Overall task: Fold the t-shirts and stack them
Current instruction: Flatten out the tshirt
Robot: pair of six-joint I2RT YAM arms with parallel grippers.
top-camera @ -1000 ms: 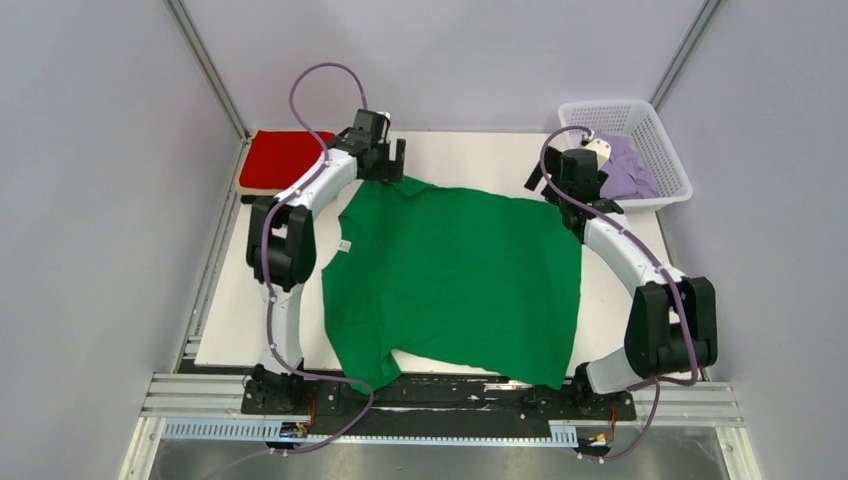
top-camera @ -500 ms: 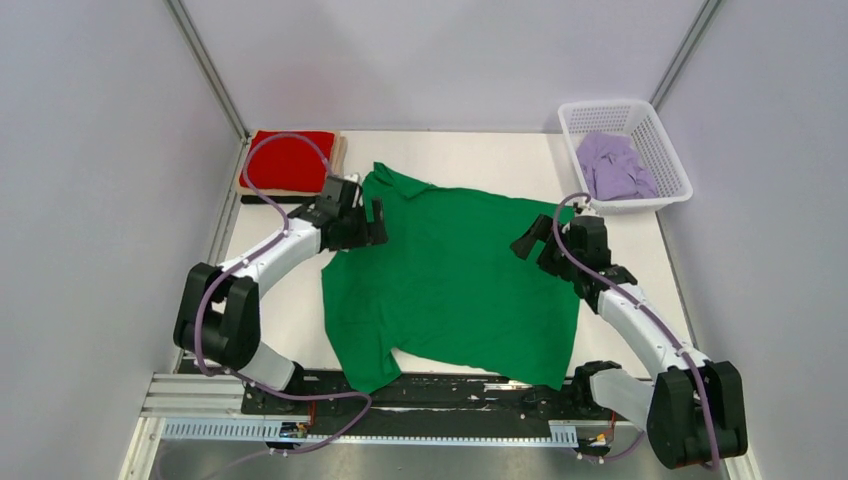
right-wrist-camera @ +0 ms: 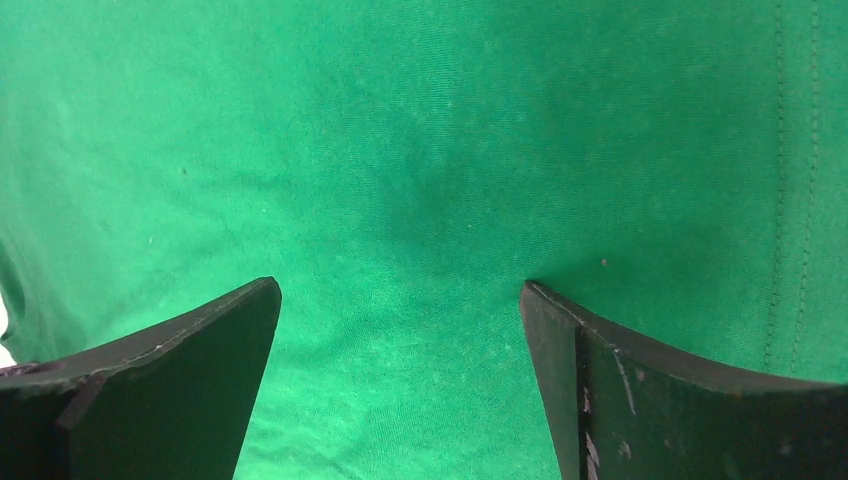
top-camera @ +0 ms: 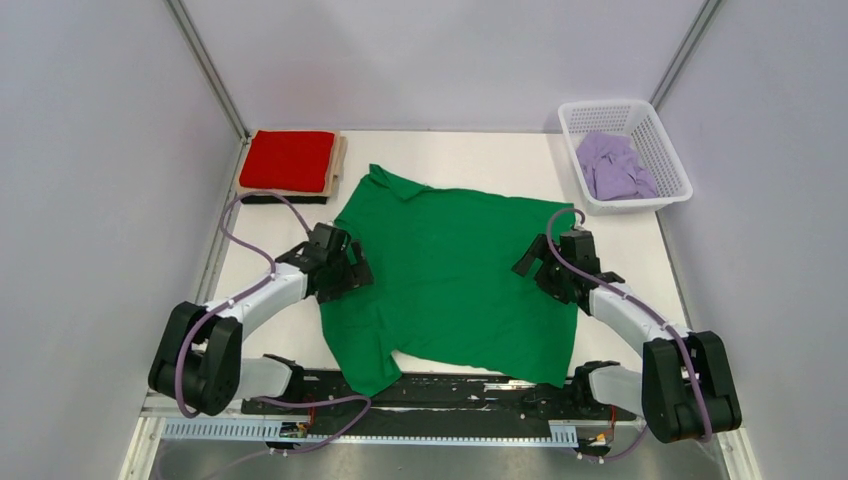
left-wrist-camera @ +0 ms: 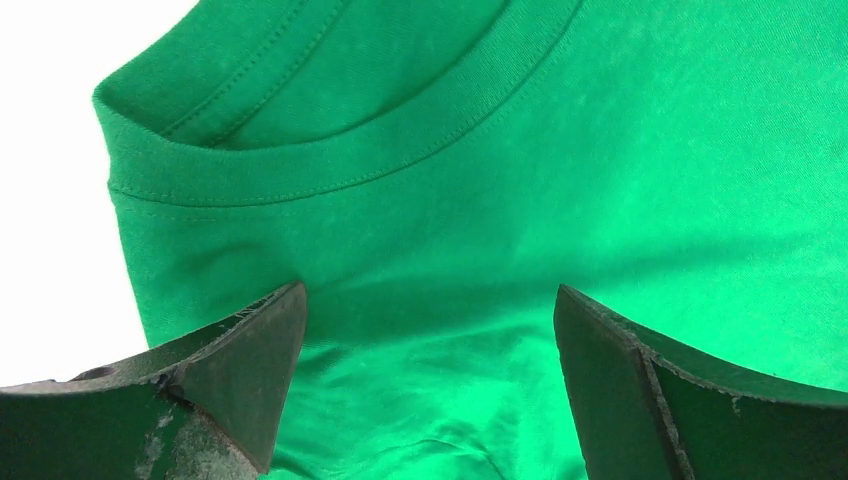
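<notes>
A bright green t-shirt (top-camera: 450, 270) lies spread flat on the white table, its neck to the left. My left gripper (top-camera: 345, 275) is open over the shirt's left edge; the left wrist view shows the collar (left-wrist-camera: 300, 160) just beyond my spread fingers (left-wrist-camera: 240, 370). My right gripper (top-camera: 540, 270) is open over the shirt's right edge, by the hem (right-wrist-camera: 790, 180). A folded red shirt (top-camera: 290, 160) tops a stack with beige and black layers at the back left. A lilac shirt (top-camera: 612, 165) lies crumpled in the basket.
The white lattice basket (top-camera: 665, 150) stands at the back right corner. The table (top-camera: 470, 150) has bare strips behind the green shirt and along both sides. Grey walls close in on three sides. A black rail (top-camera: 450, 390) runs along the near edge.
Both arms have drawn back from the far corners of the green shirt toward the near side, now low over its left and right edges. The shirt lies flat as before.
</notes>
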